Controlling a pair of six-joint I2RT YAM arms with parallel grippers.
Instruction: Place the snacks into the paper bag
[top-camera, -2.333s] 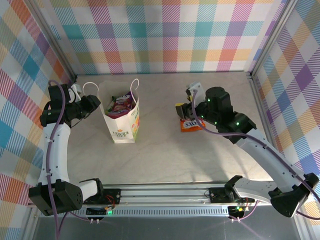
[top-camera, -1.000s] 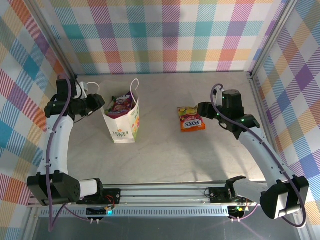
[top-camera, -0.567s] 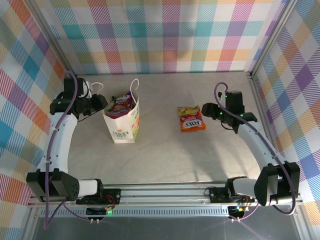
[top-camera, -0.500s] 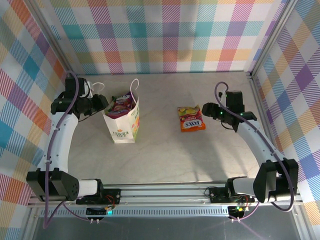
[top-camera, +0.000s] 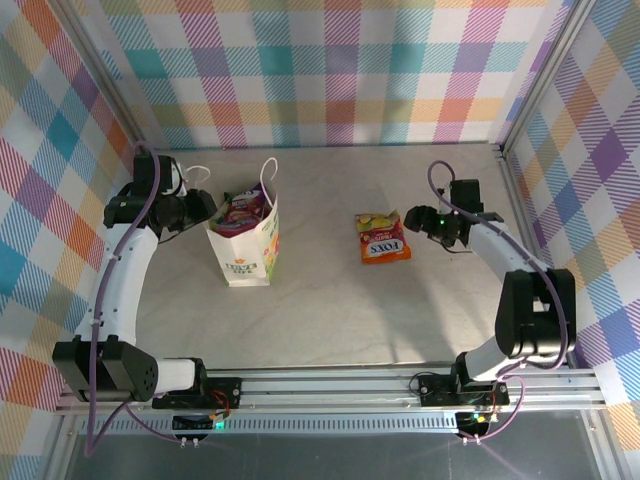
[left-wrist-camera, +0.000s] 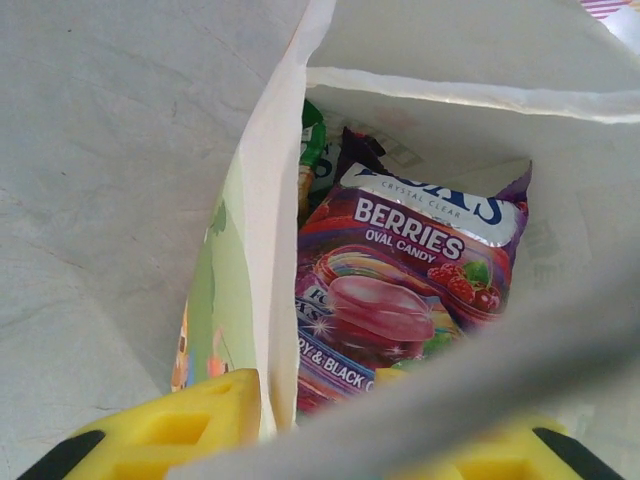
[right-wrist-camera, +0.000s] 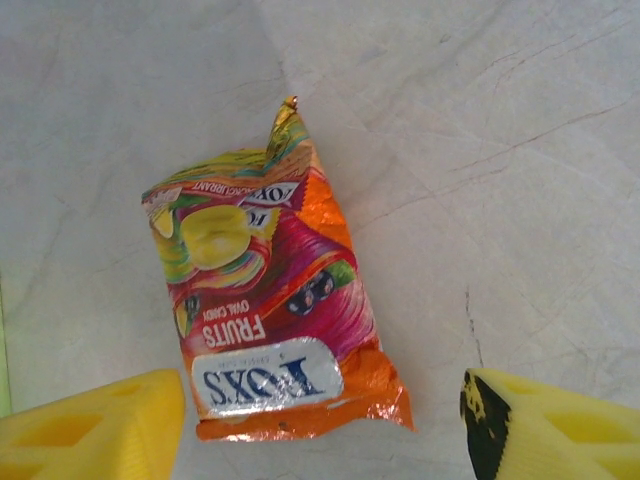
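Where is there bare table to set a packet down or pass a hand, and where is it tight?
Free: the grey tabletop between the white printed paper bag and the orange foil candy packet, and the near strip along the metal rail. Crowded: the bag's left rim at the left gripper, and the packet's right side by the open right gripper.

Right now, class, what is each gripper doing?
Left gripper: astride a wall of the white printed paper bag; grip cannot be told.
Right gripper: open, empty, by the orange foil sweet packet.
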